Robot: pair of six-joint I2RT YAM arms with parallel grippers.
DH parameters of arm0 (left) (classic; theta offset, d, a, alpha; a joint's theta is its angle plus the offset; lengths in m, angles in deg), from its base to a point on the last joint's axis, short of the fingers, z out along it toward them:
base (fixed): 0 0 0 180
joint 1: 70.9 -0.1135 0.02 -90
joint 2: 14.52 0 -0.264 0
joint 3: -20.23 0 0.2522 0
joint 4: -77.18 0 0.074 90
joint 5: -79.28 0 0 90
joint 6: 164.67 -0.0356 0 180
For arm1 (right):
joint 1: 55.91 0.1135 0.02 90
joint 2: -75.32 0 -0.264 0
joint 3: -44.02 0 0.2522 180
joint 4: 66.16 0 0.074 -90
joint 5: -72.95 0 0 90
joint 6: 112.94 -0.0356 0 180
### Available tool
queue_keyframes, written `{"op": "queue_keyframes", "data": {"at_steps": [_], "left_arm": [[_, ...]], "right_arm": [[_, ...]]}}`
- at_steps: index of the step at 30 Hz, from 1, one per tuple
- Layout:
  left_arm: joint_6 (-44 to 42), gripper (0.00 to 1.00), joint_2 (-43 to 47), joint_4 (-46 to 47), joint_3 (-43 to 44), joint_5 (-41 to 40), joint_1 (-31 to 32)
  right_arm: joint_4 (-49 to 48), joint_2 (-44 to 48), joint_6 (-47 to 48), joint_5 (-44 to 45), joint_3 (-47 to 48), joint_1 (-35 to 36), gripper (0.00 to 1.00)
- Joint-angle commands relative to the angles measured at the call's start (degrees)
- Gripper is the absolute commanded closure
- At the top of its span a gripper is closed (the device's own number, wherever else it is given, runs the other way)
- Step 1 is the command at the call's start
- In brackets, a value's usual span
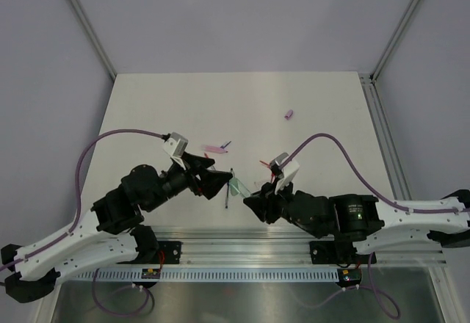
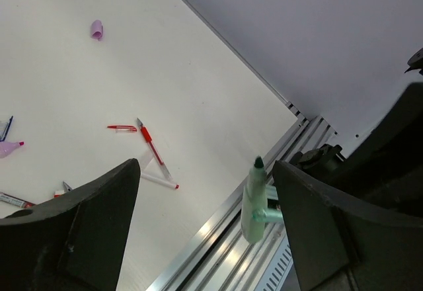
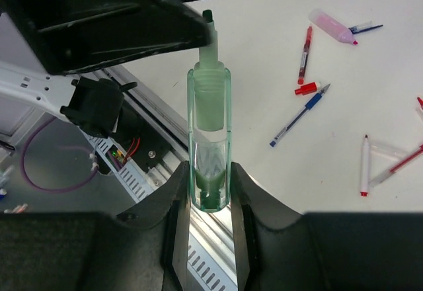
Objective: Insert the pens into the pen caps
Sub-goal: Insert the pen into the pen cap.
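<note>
Green plastic, clear in part: the green marker (image 3: 209, 109) stands up out of the right gripper (image 3: 210, 172). It is held in the air over the near part of the table (image 1: 169, 110), dark tip pointing away from the wrist. We see a clear green sleeve (image 3: 210, 152) over its lower part. We take it for the cap but cannot tell if it is pushed fully home.

Risk, as we judge it: the grip sits low on that sleeve, so a sideways push on the tip could lever the marker crooked or pull body and sleeve apart. If the clamp loosens, it drops onto the table. The left gripper (image 2: 206, 168) is close around the tip, so a stray move could clip it.

Jaws: the right pair is clamped on the marker's lower part, one each side. The left pair is wide apart, straddling the tip, holding nothing and touching nothing we can see.

Further out on the table lie a red pen (image 2: 153, 149), a blue pen (image 3: 301, 116), a pink marker (image 3: 332, 25) and, well apart, a lilac cap (image 2: 97, 30).
</note>
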Motion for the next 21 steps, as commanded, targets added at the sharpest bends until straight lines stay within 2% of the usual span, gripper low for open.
{"op": "queue_keyframes", "data": {"at_steps": [1, 3, 9, 11, 16, 21], "left_arm": [[-3.07, 0.15, 1.86, 0.78, 2.61, 0.54, -0.11], [-2.46, 0.15, 4.23, 0.61, 0.78, 0.37, -0.11], [-0.44, 0.24, 11.26, 2.01, -7.66, 0.36, -0.11], [0.09, 0.28, 11.27, 3.93, -10.21, 1.24, -0.11], [-0.43, 0.29, 7.06, 7.98, -10.40, 2.03, -0.11], [-1.93, 0.29, 4.15, 11.50, -8.91, 3.35, -0.02]], "right_arm": [[4.58, 1.01, -1.90, -7.94, 2.59, -6.52, 0.92], [5.90, 0.04, -1.90, -11.01, 3.47, -9.44, 0.93], [7.66, -3.30, -1.46, -17.16, 8.39, -17.53, 0.98], [8.45, -5.31, -1.38, -18.41, 10.85, -19.11, 0.98], [8.55, -8.66, -1.55, -20.08, 14.37, -20.08, 0.98], [6.27, -8.93, -2.43, -21.05, 13.41, -20.08, 0.97]]}}
